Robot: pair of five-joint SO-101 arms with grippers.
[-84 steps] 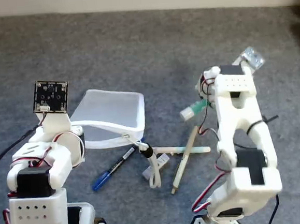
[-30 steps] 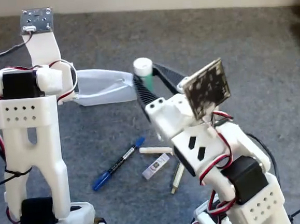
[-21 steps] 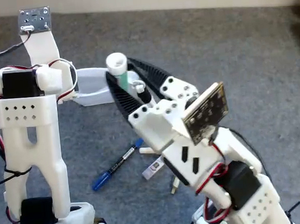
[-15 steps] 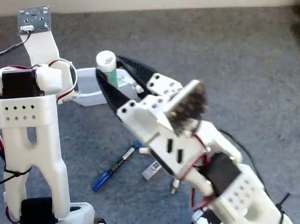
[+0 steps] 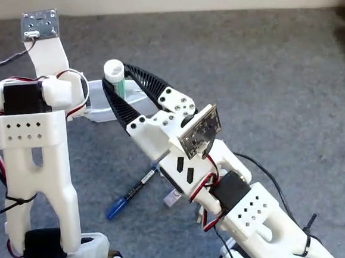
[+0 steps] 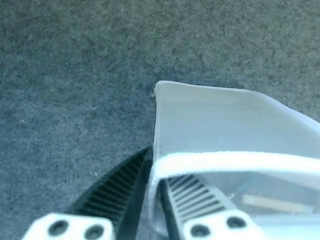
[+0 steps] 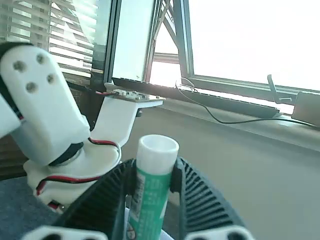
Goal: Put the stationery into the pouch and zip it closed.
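Right gripper: you have its two black fingers pinched on a glue stick, green body with a white cap, held upright with the cap uppermost. The right wrist view agrees: the glue stick stands between the ribbed fingers, which press on its sides just below the cap. In the high view the glue stick overlaps the pouch, which is held up off the grey carpet beside the left arm; whether it touches the pouch cannot be told. Left gripper: closed on the pouch's white rim, one finger outside the wall and one inside, with the rim pulled up into a raised band. The pouch is translucent white, its mouth open. A pale long shape shows through its wall near the inner finger, too faint to identify. Outside the pouch, a blue marker lies on the carpet between the two arm bases, and a small white piece lies just beside it, partly under the right arm.
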